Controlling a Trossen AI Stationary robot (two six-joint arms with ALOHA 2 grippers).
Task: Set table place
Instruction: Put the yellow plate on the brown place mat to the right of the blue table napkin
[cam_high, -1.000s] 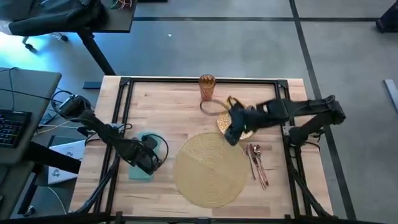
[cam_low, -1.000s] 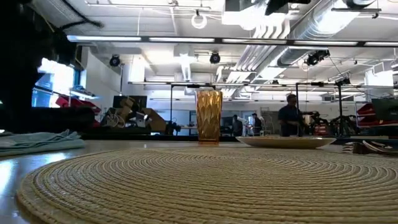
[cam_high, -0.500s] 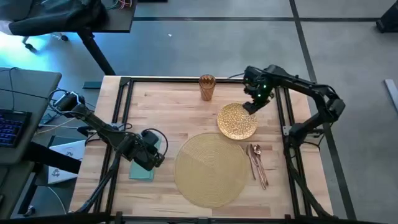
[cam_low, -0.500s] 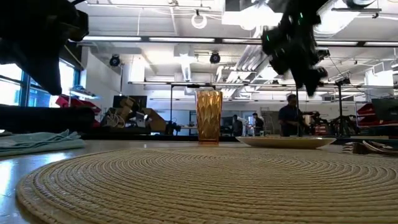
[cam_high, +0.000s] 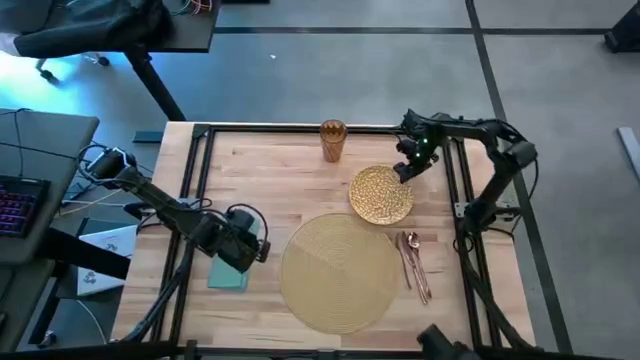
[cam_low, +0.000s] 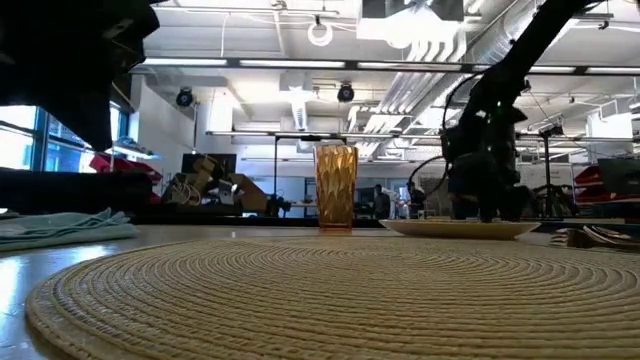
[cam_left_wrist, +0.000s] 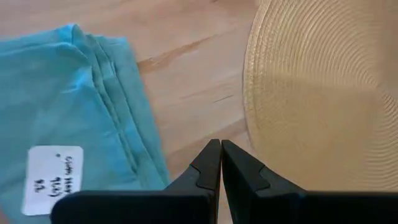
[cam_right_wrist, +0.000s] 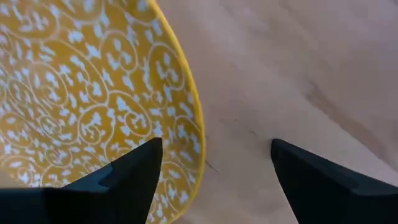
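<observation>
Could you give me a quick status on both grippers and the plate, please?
Right gripper open at plate edge, nothing held. Left gripper shut, empty, between napkin and placemat. Plate not on placemat.

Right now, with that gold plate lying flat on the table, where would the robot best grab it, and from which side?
Probably by the rim. The gold plate lies flat on the table, so only its raised edge offers a pinch. The right end effector hangs open at the plate's far right edge, the clearest side; the placemat crowds the near side.
</observation>
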